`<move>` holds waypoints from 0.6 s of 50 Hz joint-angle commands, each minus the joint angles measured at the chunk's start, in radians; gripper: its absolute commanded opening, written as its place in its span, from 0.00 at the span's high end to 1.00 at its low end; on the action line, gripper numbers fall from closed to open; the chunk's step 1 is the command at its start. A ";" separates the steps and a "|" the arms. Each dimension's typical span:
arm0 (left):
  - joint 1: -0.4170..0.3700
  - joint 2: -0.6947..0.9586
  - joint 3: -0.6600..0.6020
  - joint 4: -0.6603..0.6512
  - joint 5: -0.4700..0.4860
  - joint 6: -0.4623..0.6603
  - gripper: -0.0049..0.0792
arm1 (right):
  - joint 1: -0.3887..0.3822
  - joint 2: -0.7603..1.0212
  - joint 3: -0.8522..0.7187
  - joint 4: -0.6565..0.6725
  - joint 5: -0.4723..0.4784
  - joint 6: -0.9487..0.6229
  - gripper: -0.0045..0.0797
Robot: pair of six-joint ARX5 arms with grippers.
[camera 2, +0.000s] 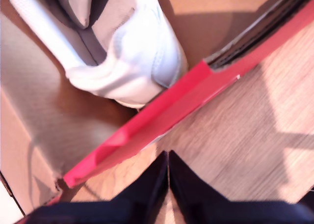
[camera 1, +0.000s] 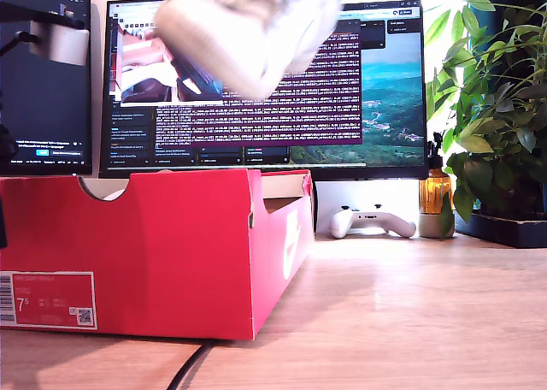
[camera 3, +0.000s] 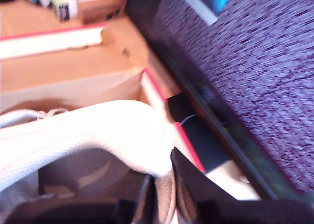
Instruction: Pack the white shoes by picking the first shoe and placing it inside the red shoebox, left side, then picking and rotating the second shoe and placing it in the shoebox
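Now one white shoe point(camera 1: 248, 31) hangs in the air, well above the red shoebox point(camera 1: 154, 253), blurred against the monitor point(camera 1: 376, 99) behind the box. My second tool point(camera 3: 164, 184) is pinching this shoe point(camera 3: 98, 135) at the padded heel collar, one finger inside the opening and one outside. My first tool point(camera 2: 168, 184) sits just outside the shoebox wall point(camera 2: 162, 121), fingers pressed together with nothing between them. Past that wall, the other white shoe point(camera 2: 127, 52) lies already inside the box on its brown floor, heel close to the wall. I judge these shoes light, with a stiffish sole and soft leather upper; the collar gives a firm edge to grip, though the toe may swing. Lowering it beside its mate calls for clearing the box rim.
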 commanded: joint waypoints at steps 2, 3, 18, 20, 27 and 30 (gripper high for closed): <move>0.001 0.010 -0.010 0.005 0.002 0.000 0.96 | 0.006 0.000 0.030 0.048 -0.001 0.017 0.96; 0.001 0.010 -0.010 0.005 0.002 0.000 0.96 | 0.006 0.005 0.030 0.054 0.000 0.017 0.96; 0.001 0.010 -0.010 0.005 0.002 0.000 0.96 | 0.005 0.068 0.030 0.114 0.007 0.014 0.96; 0.001 0.010 -0.010 0.006 0.002 0.000 0.96 | 0.005 0.074 0.030 0.116 0.007 0.011 0.96; 0.001 0.010 -0.010 0.008 0.002 0.000 0.96 | 0.005 0.100 0.030 0.119 0.007 -0.010 0.96; 0.002 0.010 -0.010 0.008 0.002 0.000 0.96 | 0.005 0.109 0.030 0.117 0.007 -0.019 0.96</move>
